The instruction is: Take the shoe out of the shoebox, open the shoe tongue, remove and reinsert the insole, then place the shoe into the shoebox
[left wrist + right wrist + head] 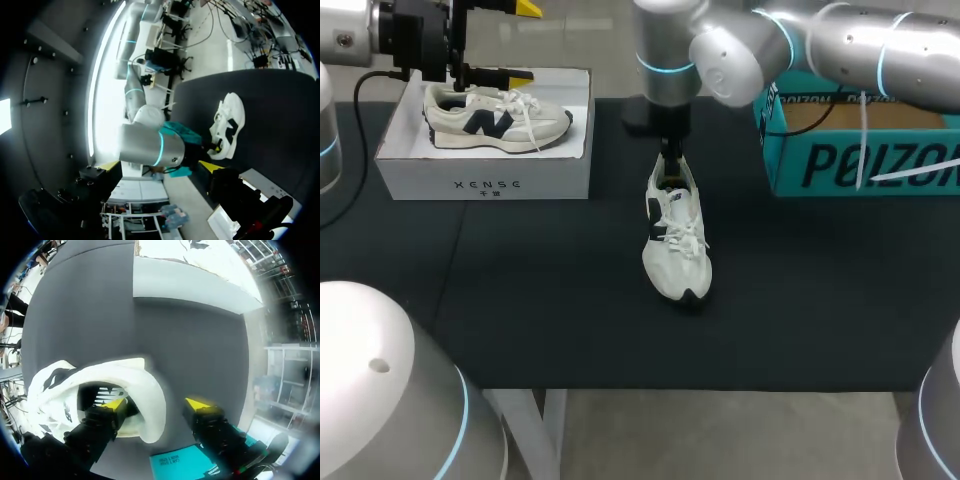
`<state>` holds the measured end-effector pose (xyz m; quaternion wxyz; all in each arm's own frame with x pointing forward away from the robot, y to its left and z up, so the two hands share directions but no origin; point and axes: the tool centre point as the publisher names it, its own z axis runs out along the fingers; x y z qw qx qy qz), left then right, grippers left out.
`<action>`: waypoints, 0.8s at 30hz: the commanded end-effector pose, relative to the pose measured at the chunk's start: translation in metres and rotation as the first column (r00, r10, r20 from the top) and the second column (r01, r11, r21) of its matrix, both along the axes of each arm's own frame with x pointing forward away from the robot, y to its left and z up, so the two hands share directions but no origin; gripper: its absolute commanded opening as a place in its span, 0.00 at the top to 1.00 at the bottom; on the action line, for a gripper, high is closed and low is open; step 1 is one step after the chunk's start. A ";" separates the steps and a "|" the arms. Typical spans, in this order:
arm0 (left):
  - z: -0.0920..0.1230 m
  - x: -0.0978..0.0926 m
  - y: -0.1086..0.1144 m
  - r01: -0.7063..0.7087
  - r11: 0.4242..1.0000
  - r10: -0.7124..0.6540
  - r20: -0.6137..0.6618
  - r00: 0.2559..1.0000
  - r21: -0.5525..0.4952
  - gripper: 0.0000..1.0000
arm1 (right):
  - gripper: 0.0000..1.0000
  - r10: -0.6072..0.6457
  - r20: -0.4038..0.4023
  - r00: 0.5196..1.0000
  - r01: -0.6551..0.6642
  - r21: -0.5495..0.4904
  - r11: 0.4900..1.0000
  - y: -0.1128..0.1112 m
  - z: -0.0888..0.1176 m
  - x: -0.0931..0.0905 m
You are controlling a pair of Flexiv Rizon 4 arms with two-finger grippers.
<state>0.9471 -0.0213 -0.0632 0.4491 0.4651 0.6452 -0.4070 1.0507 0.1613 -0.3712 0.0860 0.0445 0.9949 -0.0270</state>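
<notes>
Shoe (675, 245) is out on the dark tabletop (540, 290), about in the middle, sole down, toe toward me and heel away. Laces are loose over the tongue.

My right arm comes in from the right and reaches to the middle, and the right tool (670, 160) sits right at the heel. In the right wrist view the right tool (155, 404) is spread apart. One yellow tip is down inside the shoe (150, 385) opening and the other is outside behind the heel with a visible gap. So the heel wall is between the fingers but not pinched from both sides.

Left tool (520, 42) hangs over the far left end of the white box (485, 185), fingers wide apart with nothing between them. The left wrist view backs that up: the left tool (160, 165) has both yellow tips far apart, and ahead of them I can see my other arm and the shoe (227, 120) on the tabletop.

Second shoe (495, 118) lies on its side inside the white box at the far left of the tabletop. The right wrist view shows that box's wall (190, 287) well ahead of the right tool.

Teal box (860, 165) is at the far right, partly under my right arm and well apart from the shoe. A corner of it (175, 462) shows under the right tool.
</notes>
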 end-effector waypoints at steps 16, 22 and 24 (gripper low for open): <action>0.000 0.001 0.000 0.002 1.000 -0.002 0.000 1.000 0.004 0.00 | 1.00 -0.053 -0.033 0.998 0.053 0.007 0.999 0.000 0.012 -0.013; 0.000 0.001 0.000 0.002 1.000 -0.002 0.000 1.000 0.004 0.00 | 1.00 -0.112 0.004 0.994 0.112 0.027 0.993 -0.003 0.060 -0.031; 0.000 0.001 0.000 0.002 1.000 -0.002 0.000 1.000 0.004 0.00 | 1.00 -0.122 0.029 0.992 0.122 0.019 0.992 -0.003 0.079 -0.039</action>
